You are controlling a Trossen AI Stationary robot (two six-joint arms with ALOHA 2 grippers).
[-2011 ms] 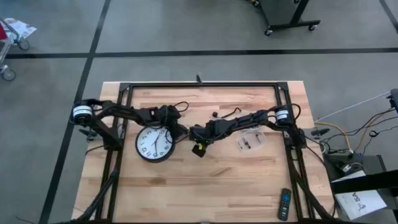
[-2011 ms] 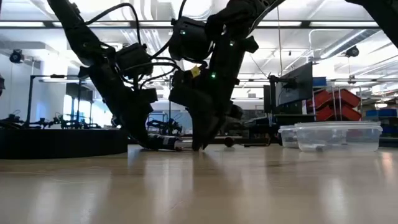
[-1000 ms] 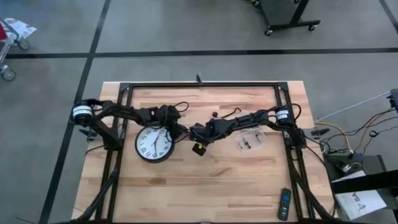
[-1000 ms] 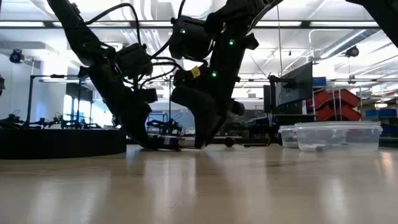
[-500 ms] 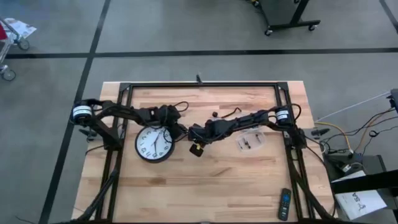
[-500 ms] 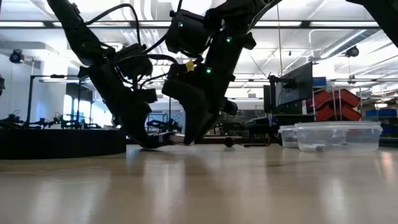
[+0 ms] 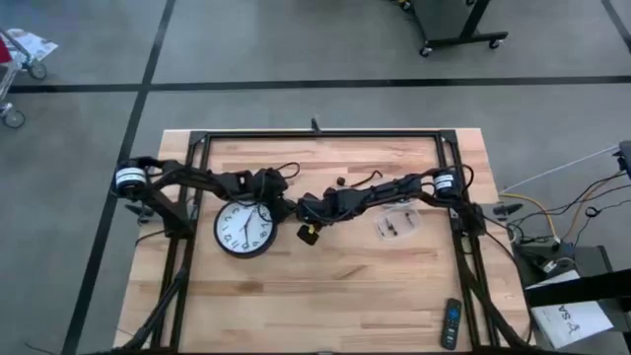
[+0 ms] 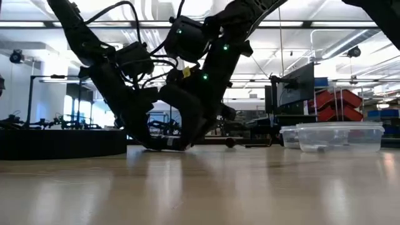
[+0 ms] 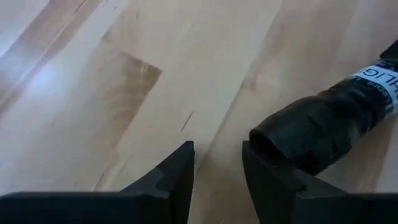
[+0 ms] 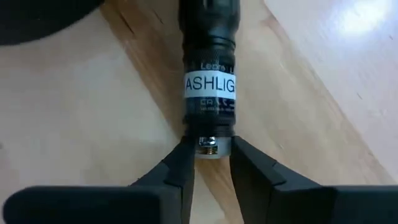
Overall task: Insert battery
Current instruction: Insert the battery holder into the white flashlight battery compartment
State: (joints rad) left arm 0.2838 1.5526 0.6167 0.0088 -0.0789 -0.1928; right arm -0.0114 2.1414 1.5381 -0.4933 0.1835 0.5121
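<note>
A black flashlight with a white label lies on the wooden table beside the wall clock. A battery's silver end sticks out of the flashlight's open end. My right gripper is shut on that end, at the table's middle. My left gripper stands low over the table at the flashlight's other end, slightly open with nothing between its fingers. My left gripper has the outer side of one finger next to the flashlight's dark end; whether they touch I cannot tell. My right gripper pinches the battery's silver end between its two fingertips. The fingers come along the flashlight's length, slanting down from the table's right. The rest of the battery is hidden inside the flashlight, which lies on the table.
A clear plastic container sits to the right of the grippers, under the right arm. A remote control lies near the table's front right corner. Black frame rails run along the table's far and side edges.
My right gripper has gone a little toward the table's left edge, closer to my left gripper and the clock, and its arm leans lower over the table.
</note>
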